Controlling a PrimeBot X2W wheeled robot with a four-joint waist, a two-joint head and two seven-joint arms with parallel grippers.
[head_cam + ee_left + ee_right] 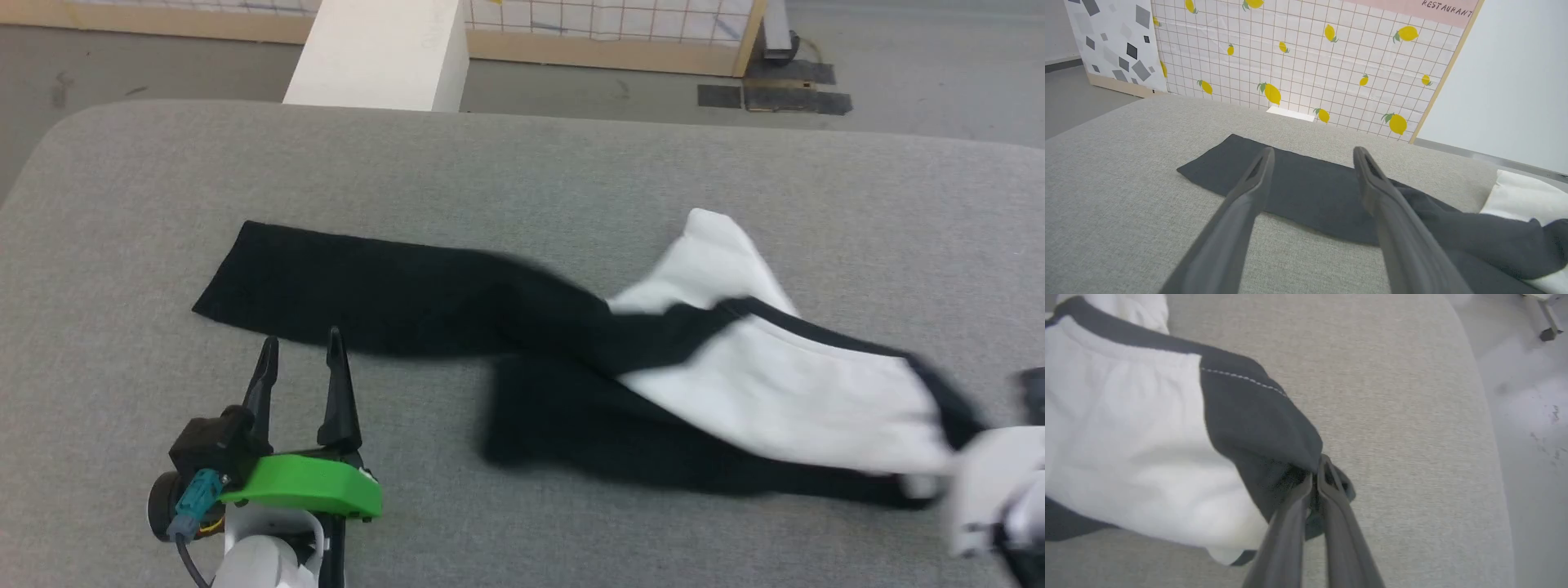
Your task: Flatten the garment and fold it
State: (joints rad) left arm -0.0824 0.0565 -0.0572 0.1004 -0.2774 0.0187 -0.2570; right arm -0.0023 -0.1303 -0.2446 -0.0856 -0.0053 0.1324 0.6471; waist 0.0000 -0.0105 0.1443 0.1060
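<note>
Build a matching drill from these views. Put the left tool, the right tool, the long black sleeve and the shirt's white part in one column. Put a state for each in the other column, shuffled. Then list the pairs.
Column one:
1. left tool
2. right tool
3. long black sleeve
4. white part

Column two:
A. bunched, not laid flat
B. open, holding nothing
C. stretched out flat on the grey surface
D. shut on dark cloth of the garment

Pairs: 1-B; 2-D; 3-C; 4-A
</note>
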